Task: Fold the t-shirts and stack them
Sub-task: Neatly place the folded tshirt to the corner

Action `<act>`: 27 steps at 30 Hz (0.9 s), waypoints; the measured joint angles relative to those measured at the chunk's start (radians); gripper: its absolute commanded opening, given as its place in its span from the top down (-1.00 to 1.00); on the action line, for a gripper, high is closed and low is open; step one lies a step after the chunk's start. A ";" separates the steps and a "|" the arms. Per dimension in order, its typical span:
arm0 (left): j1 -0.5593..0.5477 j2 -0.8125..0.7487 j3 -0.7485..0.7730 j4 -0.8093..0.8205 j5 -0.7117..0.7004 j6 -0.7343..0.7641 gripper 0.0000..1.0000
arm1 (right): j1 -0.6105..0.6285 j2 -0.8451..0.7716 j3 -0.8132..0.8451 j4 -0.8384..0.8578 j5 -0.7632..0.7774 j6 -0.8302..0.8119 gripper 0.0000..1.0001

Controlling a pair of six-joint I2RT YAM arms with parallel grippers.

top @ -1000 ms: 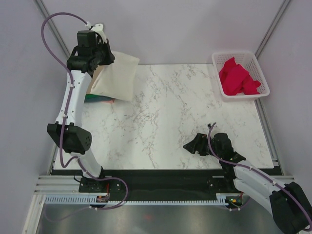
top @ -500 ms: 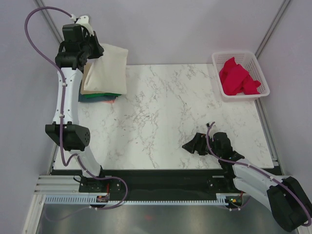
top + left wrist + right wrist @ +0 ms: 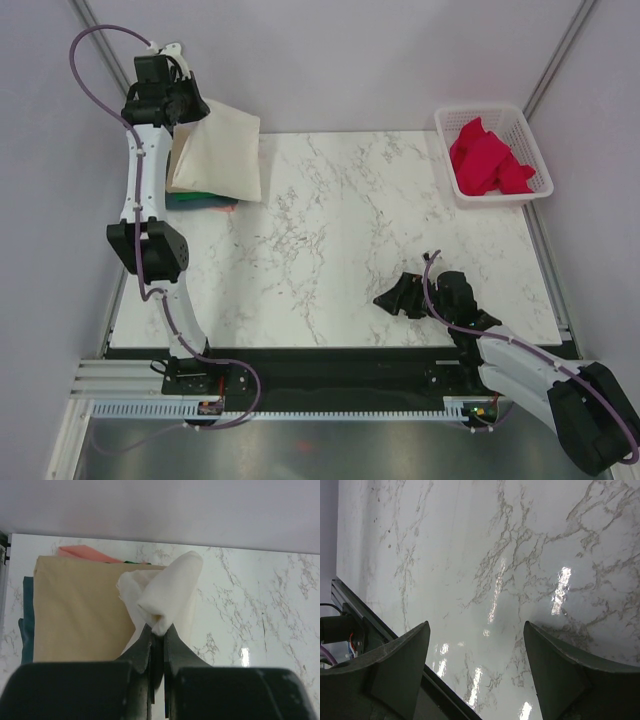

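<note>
My left gripper (image 3: 186, 112) is at the far left corner of the table, shut on a pinched edge of the folded cream t-shirt (image 3: 217, 153). The shirt hangs from it over a stack of folded shirts. In the left wrist view the cream cloth (image 3: 167, 597) bunches out of my left gripper (image 3: 158, 630), above the tan shirt (image 3: 75, 610); teal (image 3: 27, 625) and coral (image 3: 82, 554) edges show under it. A green edge (image 3: 200, 199) shows in the top view. My right gripper (image 3: 397, 298) is open and empty, low over the table at the near right; it also shows in the right wrist view (image 3: 477, 630).
A white mesh basket (image 3: 528, 130) holding crumpled red cloth (image 3: 485, 158) stands at the far right corner. The marble table (image 3: 350, 230) has a black rail along its near edge (image 3: 375, 625). Grey walls close the back and sides.
My left gripper has carried the cream t-shirt leftward and back, from beside the stack to over it, then settled slightly lower. The right arm has barely moved.
</note>
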 measured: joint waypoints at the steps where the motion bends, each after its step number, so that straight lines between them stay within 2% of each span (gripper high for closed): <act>1: 0.007 0.021 0.024 -0.002 0.001 0.000 0.96 | 0.000 0.000 0.000 0.000 0.000 0.000 -0.67; 9: 0.063 0.134 0.121 0.032 0.005 0.000 0.89 | 0.000 0.002 0.000 0.001 -0.001 0.000 -0.68; 27: 0.138 0.469 0.201 0.317 -0.085 0.000 0.88 | 0.000 0.000 0.000 0.002 0.000 0.000 -0.67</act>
